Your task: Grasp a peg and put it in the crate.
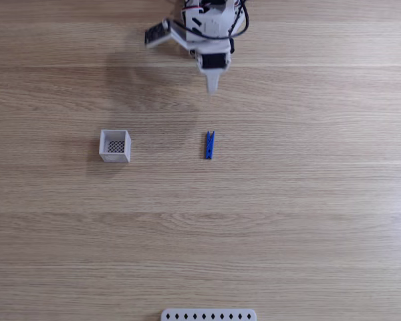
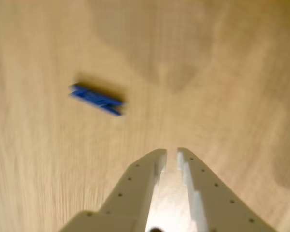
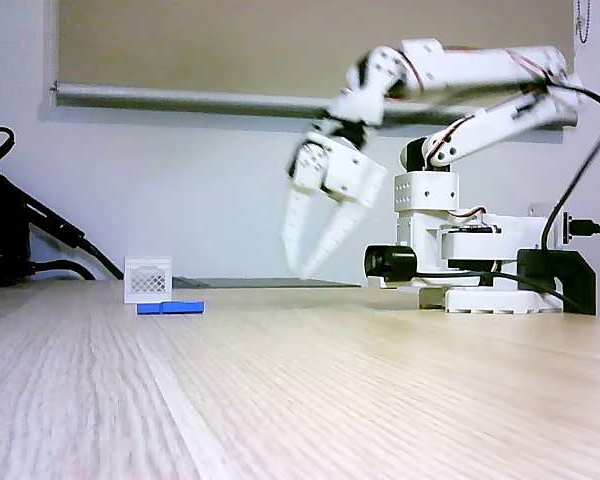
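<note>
The blue peg [image 1: 209, 144] lies flat on the wooden table near its middle, long axis pointing toward the arm. The white crate [image 1: 114, 158] with a dark mesh bottom stands to the peg's left in this fixed view. My gripper [image 1: 212, 88] hovers above the table beyond the peg, fingers together and holding nothing. In the wrist view the peg [image 2: 96, 99] lies up and left of the gripper [image 2: 171, 153], well apart from it. From the low fixed view the gripper [image 3: 302, 268] hangs right of the peg [image 3: 170, 307] and crate [image 3: 148, 263].
A long white strip with diamond holes [image 1: 208, 314] lies at the near table edge. The arm's base [image 3: 470, 270] stands at the right of the low fixed view, with dark cables [image 3: 40, 240] at the left. Bare wood surrounds peg and crate.
</note>
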Motion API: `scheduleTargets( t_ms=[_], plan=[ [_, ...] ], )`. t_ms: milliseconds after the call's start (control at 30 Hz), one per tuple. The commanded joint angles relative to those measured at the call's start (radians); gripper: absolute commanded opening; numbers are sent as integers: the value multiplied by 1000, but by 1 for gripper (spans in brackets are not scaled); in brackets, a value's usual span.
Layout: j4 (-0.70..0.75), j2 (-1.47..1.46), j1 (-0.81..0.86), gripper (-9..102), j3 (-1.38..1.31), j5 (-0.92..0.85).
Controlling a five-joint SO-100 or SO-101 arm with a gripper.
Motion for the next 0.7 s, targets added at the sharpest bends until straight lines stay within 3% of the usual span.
scheduleTargets(
  t_ms=[0,200,400,500,667],
  plan=[
    [-77,-210,6,1,-334,-390],
    [-124,-474,-5,2,-537,-1081],
    [-110,-655,2,2,-611,-1589],
    [-112,-709,0,2,-640,-1674],
    [-109,-805,-6,2,-715,-1611]
  ],
)
